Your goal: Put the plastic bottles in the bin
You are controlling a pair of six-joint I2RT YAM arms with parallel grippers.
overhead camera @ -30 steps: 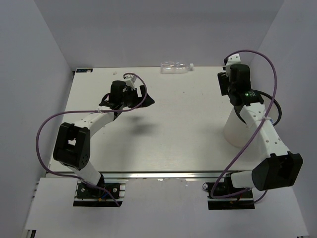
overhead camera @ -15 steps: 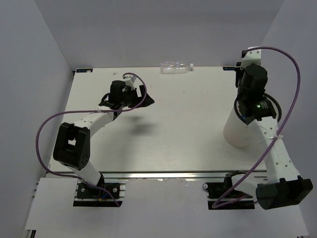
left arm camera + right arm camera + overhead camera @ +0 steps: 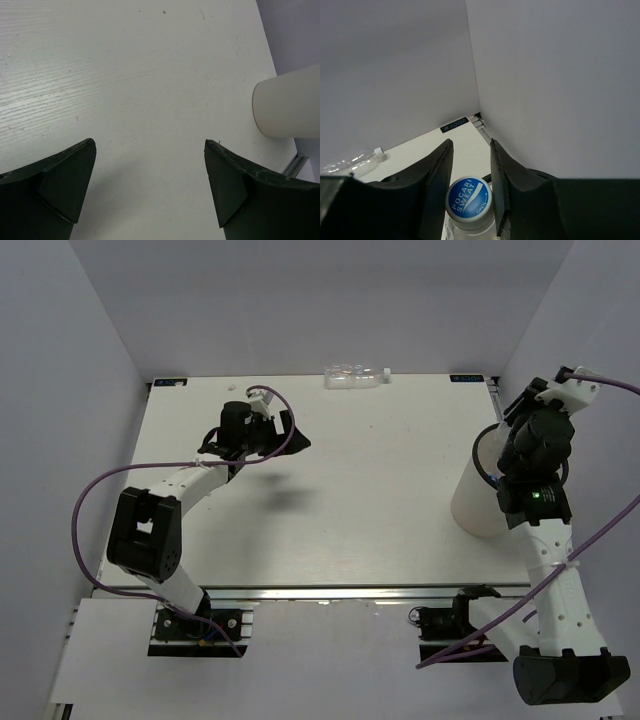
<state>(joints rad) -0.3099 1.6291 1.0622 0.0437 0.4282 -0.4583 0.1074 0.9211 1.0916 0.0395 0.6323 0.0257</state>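
Observation:
My right gripper is shut on the neck of a clear plastic bottle with a blue cap, lifted off the table. In the top view this gripper hangs over the far right side of the bin, a round white container, and hides the bottle. A clear unlabelled bottle lies at the table's far edge and also shows as a clear bottle at the left of the right wrist view. My left gripper hovers open over the far left of the table, with nothing between its fingers.
White walls enclose the table on the left, back and right; the right wall stands close to my right gripper. From the left wrist the bin shows far to the right, near the table's metal edge rail.
My right arm has swung from the table's far edge back to the right, over the bin, its jaws closing on the blue-capped bottle. The left arm has not moved.

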